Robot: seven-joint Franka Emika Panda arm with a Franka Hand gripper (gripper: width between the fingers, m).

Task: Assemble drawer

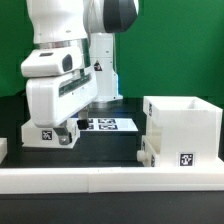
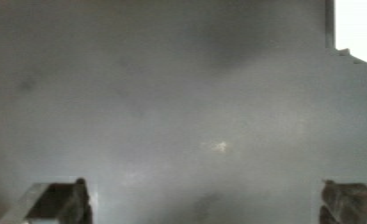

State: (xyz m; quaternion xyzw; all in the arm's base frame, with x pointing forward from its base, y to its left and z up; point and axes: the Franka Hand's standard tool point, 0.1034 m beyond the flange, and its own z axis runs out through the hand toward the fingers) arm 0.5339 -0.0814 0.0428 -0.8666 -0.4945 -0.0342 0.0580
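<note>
A white open-topped drawer box with a marker tag on its front stands at the exterior view's right. A smaller white part sits against its lower left side. A low white panel with a tag lies at the exterior view's left. My gripper hangs low over the table right beside that panel. In the wrist view my gripper is open, with both fingertips wide apart and nothing between them. Below is only a blurred grey surface.
The marker board lies flat at the middle back, by the arm's base. A long white rail runs along the front edge. A small white piece shows at the far left. A pale strip shows at the wrist view's edge.
</note>
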